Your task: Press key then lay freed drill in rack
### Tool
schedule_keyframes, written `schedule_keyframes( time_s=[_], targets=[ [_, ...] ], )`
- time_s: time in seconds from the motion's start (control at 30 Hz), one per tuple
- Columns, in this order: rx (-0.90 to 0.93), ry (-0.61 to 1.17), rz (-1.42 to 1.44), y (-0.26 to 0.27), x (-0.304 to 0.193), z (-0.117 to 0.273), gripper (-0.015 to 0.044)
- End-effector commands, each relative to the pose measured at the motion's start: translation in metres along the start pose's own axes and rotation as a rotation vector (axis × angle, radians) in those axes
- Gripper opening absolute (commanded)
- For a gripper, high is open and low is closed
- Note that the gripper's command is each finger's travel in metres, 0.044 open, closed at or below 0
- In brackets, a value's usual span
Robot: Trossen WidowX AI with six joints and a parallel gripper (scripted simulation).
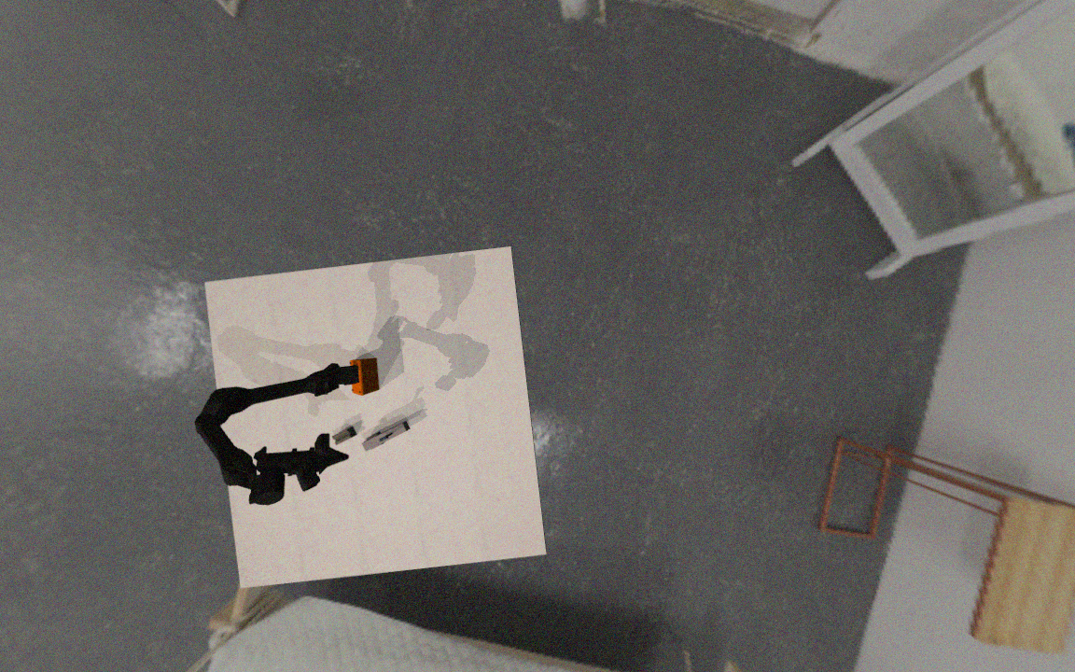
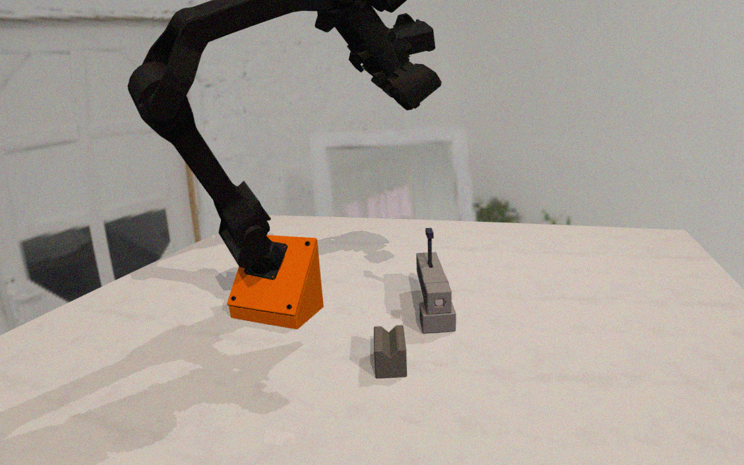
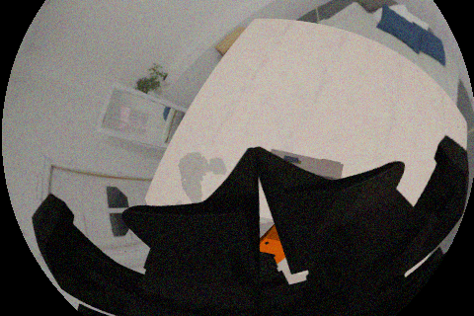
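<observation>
The key, a thin dark post with a blue-violet head, stands upright in the top of a long grey block. A small pale end, perhaps the drill's, shows in the square opening of the block's near face; the rest of the drill cannot be made out. The rack, a small dark grey block with a V notch, stands beside it on the table, nothing in its notch. My gripper is shut and empty, high above the table, touching neither block.
The orange wedge base carries the arm, left of both blocks in the exterior view. The pale table has arm shadows across it. Its edges show in the top view, with a bed beyond one.
</observation>
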State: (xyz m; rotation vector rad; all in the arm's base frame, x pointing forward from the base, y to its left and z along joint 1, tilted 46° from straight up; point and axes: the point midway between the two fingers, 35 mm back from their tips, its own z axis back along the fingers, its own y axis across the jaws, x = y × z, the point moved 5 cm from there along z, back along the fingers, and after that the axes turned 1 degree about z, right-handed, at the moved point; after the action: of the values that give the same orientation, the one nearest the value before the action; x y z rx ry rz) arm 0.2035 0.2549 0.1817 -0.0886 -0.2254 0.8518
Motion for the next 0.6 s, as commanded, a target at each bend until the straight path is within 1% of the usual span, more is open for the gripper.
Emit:
schedule_keyframes(
  time_s=[0.0,0.17,0.27,0.33,0.57],
  targets=[
    [-0.148,0.217,-0.119,-0.013,-0.010,-0.057,0.0000],
    [-0.375,0.460,-0.234,-0.033,-0.031,-0.122,0.0000],
    [-0.510,0.579,-0.270,-0.044,-0.049,-0.155,0.0000],
    [-0.542,0.604,-0.275,-0.046,-0.053,-0.162,0.0000],
    [-0.523,0.598,-0.271,-0.045,-0.052,-0.160,0.0000]
  ],
)
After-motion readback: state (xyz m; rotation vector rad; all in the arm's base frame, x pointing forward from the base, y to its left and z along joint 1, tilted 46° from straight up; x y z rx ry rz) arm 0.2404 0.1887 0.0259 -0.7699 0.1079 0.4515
